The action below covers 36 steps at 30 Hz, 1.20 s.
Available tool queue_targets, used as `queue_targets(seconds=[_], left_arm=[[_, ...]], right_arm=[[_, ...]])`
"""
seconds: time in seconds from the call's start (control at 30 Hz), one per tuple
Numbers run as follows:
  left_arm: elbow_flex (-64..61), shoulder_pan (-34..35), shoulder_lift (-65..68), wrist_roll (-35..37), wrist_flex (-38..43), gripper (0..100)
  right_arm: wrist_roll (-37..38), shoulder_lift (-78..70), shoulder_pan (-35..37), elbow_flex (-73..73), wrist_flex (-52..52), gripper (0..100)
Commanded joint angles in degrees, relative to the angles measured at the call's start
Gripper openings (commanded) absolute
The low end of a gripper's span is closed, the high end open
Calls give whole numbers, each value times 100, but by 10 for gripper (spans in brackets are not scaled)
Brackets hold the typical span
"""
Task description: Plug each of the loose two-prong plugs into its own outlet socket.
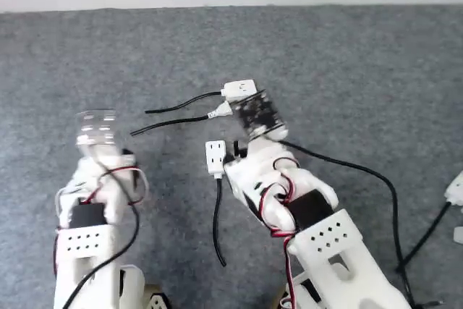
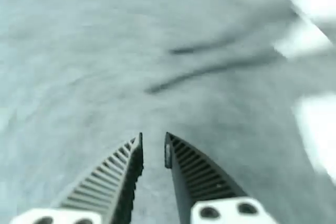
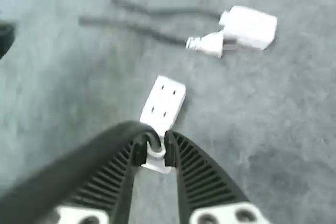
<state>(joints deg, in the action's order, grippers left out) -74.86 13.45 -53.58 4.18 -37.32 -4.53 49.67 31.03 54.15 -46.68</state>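
A white outlet socket [image 3: 164, 99] lies flat on the grey carpet, and my right gripper [image 3: 154, 148] is shut on a separate white plug. From above, that socket [image 1: 215, 157] sits mid-table beside the right gripper [image 1: 233, 151], its black cord trailing toward the front. Farther back a second white socket block [image 1: 239, 90] [image 3: 248, 27] lies with a small two-prong plug [image 1: 221, 111] [image 3: 206, 43] against it; whether the prongs are seated I cannot tell. My left gripper [image 2: 153, 142] [image 1: 98, 132] hovers over bare carpet at the left, open by a narrow gap, holding nothing.
Two thin black cables [image 1: 177, 113] run left from the far socket and plug. A thicker black cable [image 1: 362, 171] curves right from the right arm. White plug-like pieces [image 1: 456, 189] lie at the right edge. The carpet [image 1: 347, 70] covers the table.
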Motion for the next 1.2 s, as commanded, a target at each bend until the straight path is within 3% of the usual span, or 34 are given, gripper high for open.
queue_targets(seconds=[0.0,0.13,0.4,1.17], left_arm=[[-48,396,-97,466,220,62],[-295,387,-105,457,343,62],[-1024,378,-105,457,1952,62],[-1042,369,-105,448,2013,62]], right_arm=[[-457,-444,-163,-220,541,8],[-589,-1640,-163,-826,752,8],[-369,-3301,-198,-1433,1903,8],[-132,-4664,-198,-2549,1877,8]])
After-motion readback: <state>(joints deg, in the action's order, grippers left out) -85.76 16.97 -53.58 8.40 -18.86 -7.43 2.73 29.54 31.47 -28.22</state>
